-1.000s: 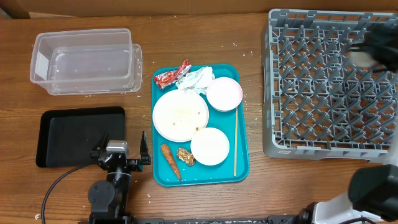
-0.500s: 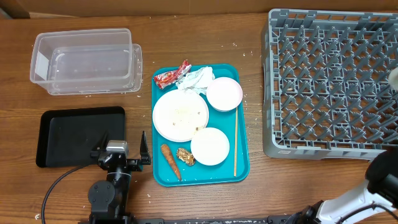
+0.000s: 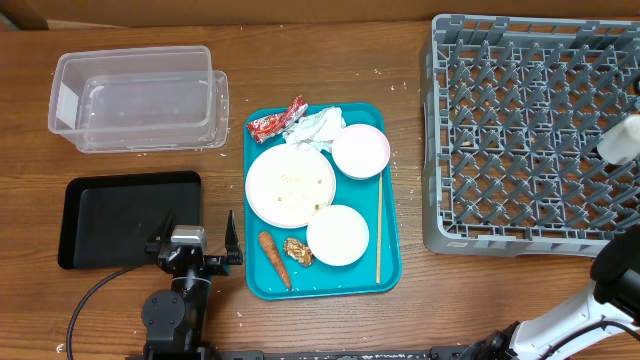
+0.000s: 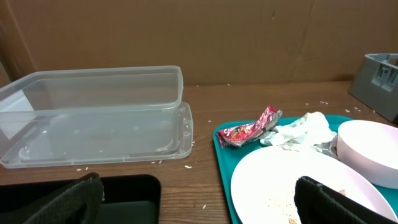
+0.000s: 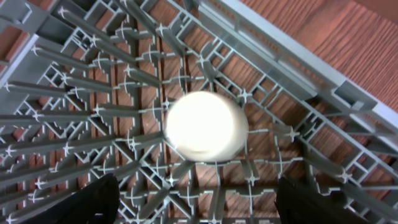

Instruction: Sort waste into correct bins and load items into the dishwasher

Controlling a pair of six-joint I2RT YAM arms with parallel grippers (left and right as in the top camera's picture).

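Note:
On the teal tray [image 3: 390,275] lie a pale plate [image 3: 290,186], two white bowls [image 3: 360,150] [image 3: 338,235], a red wrapper [image 3: 276,121], crumpled tissue [image 3: 318,127], a carrot [image 3: 274,258] and a brown lump [image 3: 297,251]. The clear tub [image 3: 135,98] and the black tray [image 3: 125,218] stand to the left. A white cup [image 5: 205,124] rests among the pegs of the grey dish rack [image 3: 520,130], free of my open right gripper [image 5: 199,205], which hangs above it. My left gripper [image 3: 198,228] is open and holds nothing, between the black tray and the teal tray.
A thin wooden stick [image 3: 379,225] lies along the teal tray's right side. Loose rice grains [image 4: 309,106] are scattered on the wood near the tub and the tray. The right arm's white and black body [image 3: 615,275] fills the lower right corner.
My right gripper has opened wider and the cup now sits free in the rack. The right arm has drawn off toward the right edge. The left arm has not moved.

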